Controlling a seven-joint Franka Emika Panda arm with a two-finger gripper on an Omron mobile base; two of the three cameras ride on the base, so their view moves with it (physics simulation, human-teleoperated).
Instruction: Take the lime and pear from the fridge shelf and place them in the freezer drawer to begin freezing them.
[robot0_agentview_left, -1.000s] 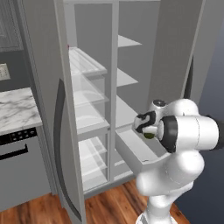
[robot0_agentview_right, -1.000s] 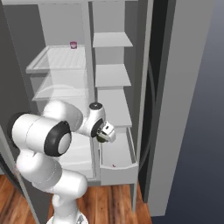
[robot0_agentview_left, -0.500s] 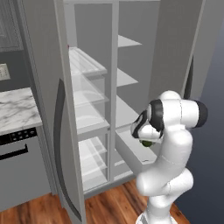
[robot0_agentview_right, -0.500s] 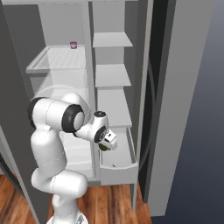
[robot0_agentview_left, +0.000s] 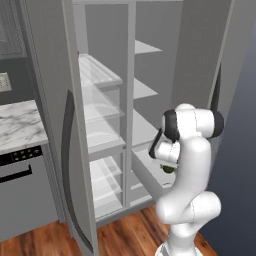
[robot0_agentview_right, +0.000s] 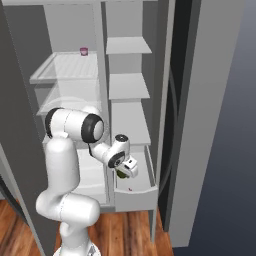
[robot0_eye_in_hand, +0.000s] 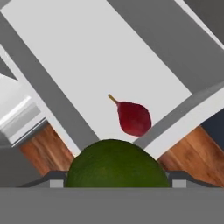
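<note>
My gripper is shut on the lime, a dark green ball, and holds it just above the pulled-out freezer drawer. In the hand view the lime sits between the fingertips, over the pale drawer floor. The dark red pear lies on that floor near the front wall, and it appears in the right base view as a small red spot. From the left, the gripper and lime hang over the drawer. The translucent fridge shelf is higher up on the left.
A small pink-purple cup stands at the back of the upper shelf. The open fridge doors flank the arm on both sides. A marble counter and an oven front lie to the left. The floor is wood.
The hand has come down with the lime, from level with the shelf above the drawer to just over the drawer. The arm's elbow has swung upward.
</note>
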